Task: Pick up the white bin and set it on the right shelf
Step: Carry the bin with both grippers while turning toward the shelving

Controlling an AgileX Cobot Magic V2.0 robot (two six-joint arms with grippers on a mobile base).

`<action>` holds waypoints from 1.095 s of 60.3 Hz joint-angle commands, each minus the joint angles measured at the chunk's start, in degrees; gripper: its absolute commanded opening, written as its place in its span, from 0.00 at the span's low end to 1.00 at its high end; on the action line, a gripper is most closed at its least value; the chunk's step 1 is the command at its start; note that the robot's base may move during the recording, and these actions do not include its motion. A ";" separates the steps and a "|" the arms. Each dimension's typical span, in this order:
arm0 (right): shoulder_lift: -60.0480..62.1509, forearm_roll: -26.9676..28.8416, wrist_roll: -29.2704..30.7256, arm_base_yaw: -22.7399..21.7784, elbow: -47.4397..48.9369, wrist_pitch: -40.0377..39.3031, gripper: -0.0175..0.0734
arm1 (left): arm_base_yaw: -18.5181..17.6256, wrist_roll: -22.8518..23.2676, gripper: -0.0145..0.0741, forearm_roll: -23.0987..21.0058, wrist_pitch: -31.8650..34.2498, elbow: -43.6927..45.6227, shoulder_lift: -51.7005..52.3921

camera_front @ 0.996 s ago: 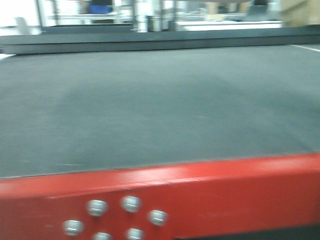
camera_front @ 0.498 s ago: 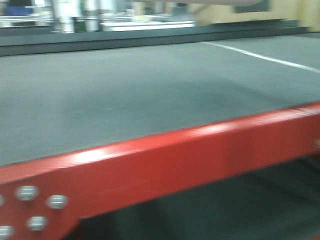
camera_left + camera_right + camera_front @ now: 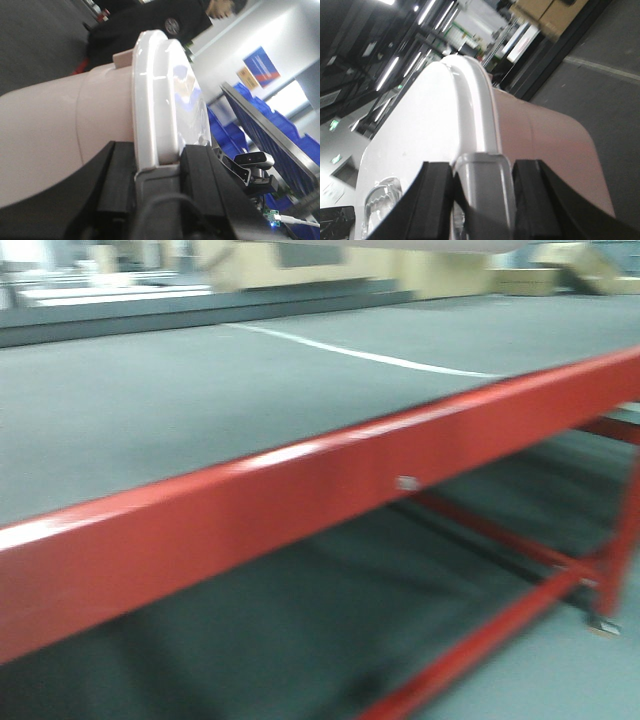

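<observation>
Red-edged table (image 3: 300, 510) swings off to the left as the base turns right, shelf not in sight yet. Up high rides the white bin (image 3: 60, 125), left gripper (image 3: 157, 162) and right gripper (image 3: 482, 185) each pinching its lid lip.

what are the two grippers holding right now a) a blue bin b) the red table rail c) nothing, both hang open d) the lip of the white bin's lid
D: the wrist views show the lid lip of the white bin pinched in the left gripper and in the right gripper.
</observation>
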State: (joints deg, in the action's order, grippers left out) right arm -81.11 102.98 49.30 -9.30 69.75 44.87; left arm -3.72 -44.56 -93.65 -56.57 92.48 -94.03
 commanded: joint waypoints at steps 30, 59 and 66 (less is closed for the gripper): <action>2.33 3.43 0.67 2.49 1.85 10.48 0.29 | -3.80 -0.94 0.02 -4.93 -18.27 2.13 3.25; 2.33 3.43 0.67 2.49 1.85 10.35 0.29 | -3.80 -0.94 0.02 -4.93 -18.27 2.13 3.25; 2.33 3.43 0.67 2.49 1.85 10.35 0.29 | -3.80 -0.94 0.02 -4.93 -18.27 2.13 3.25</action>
State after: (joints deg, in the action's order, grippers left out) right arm -81.11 102.98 49.30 -9.22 69.75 44.30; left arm -3.72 -44.44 -93.64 -57.06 92.48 -94.03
